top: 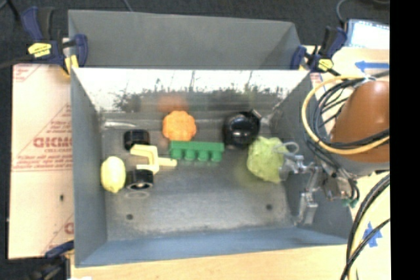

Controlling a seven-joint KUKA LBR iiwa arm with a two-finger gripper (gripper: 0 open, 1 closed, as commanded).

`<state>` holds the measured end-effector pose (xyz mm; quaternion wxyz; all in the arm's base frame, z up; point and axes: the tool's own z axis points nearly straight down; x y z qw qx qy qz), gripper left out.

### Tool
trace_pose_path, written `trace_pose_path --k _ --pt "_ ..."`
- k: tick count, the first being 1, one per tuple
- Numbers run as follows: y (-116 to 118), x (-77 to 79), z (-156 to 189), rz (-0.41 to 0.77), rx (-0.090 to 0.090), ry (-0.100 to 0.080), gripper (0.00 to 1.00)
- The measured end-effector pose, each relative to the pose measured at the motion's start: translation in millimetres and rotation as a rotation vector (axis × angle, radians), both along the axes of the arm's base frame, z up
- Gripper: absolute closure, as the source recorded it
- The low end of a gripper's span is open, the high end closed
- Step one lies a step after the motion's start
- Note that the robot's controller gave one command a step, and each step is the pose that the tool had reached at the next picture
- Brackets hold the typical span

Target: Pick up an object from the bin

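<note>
I take the pale green crumpled lump [265, 159] as my reference. The gripper [306, 203] stands just right of the lump and slightly toward the front, close to the right wall of the bin [184, 42]. I cannot tell whether the claw is set wide or narrow. The lump is the nearest thing to it and lies right up against the black ball. Up and left of the lump, near the back wall, sits a black ball [240, 130]. Left of the lump lies a green block [195, 152], with an orange round thing [179, 126] just behind it. Farther left, a cream piece [151, 157], two black wheels [136, 138] and a yellow oval [113, 174] are clustered near the left wall. In front of the lump the floor is bare up to the front wall.
</note>
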<state>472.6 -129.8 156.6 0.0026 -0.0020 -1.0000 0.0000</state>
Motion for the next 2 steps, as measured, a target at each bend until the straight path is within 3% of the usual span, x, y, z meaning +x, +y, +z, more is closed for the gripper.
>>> trace_pose_path --k 1,2 --pt "0.5 1.7 4.3 0.004 -0.002 -0.008 0.00" --pt "14.2 27.0 -37.8 -0.071 -0.002 -0.011 0.00"
